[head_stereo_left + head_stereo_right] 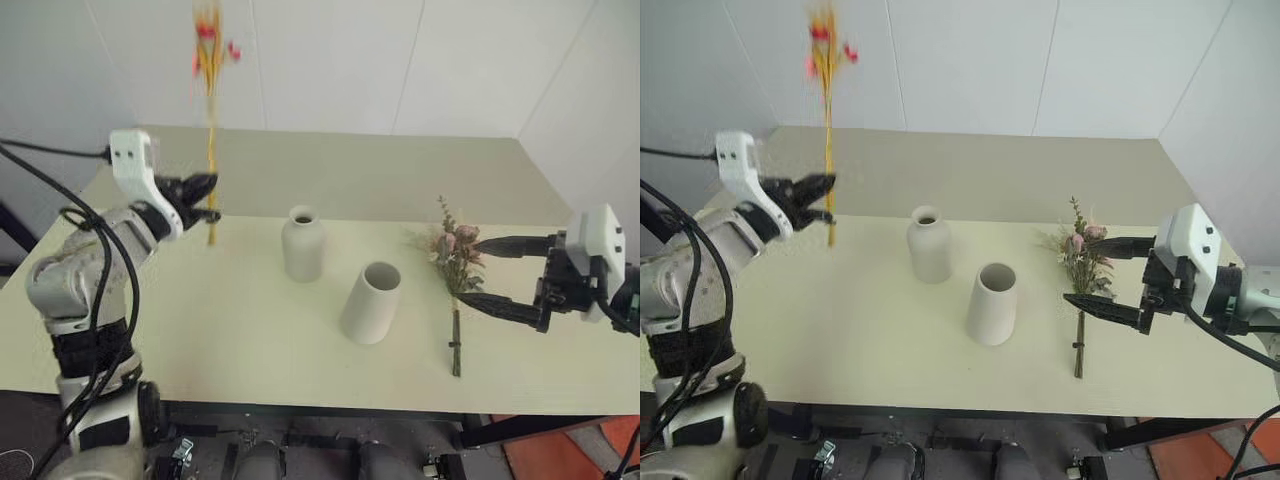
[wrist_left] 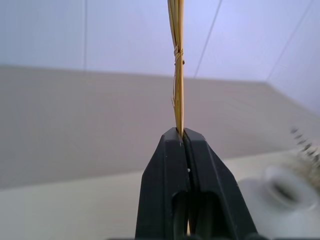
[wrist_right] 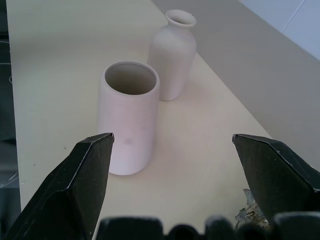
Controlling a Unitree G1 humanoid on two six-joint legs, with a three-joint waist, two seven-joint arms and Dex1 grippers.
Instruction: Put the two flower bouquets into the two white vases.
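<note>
Nearest to me, the right gripper (image 1: 490, 275) hangs well above the table (image 1: 200, 320) with its two black fingers spread wide apart, their tips over the right side of the fuller bunch of roses (image 1: 455, 255). That bunch lies flat on the table, blooms toward the wall, its dark stem end (image 1: 456, 350) toward the near edge; the fingers hang above it but I judge they are not gripping it.

A little further in stand the two white vases, upright and just beside each other: the cone vase (image 1: 372, 302) with its wide mouth, and behind it to the left the bottle vase (image 1: 302, 243) with its narrow neck. Both look empty, though I can't see down into the bottle's neck.

Further left and higher, the left gripper (image 1: 207, 200) is clamped tight on the thin bunch of yellow stems (image 1: 210, 130), which stands nearly upright in the air, red-pink blooms at the top, the cut ends poking just below the fingers.

So the step in hand is carrying the thin bunch to a vase. The next move, I'd say, calls for swinging it right over the bottle vase, keeping it vertical, and lowering the cut ends cleanly into that narrow neck before letting go.
</note>
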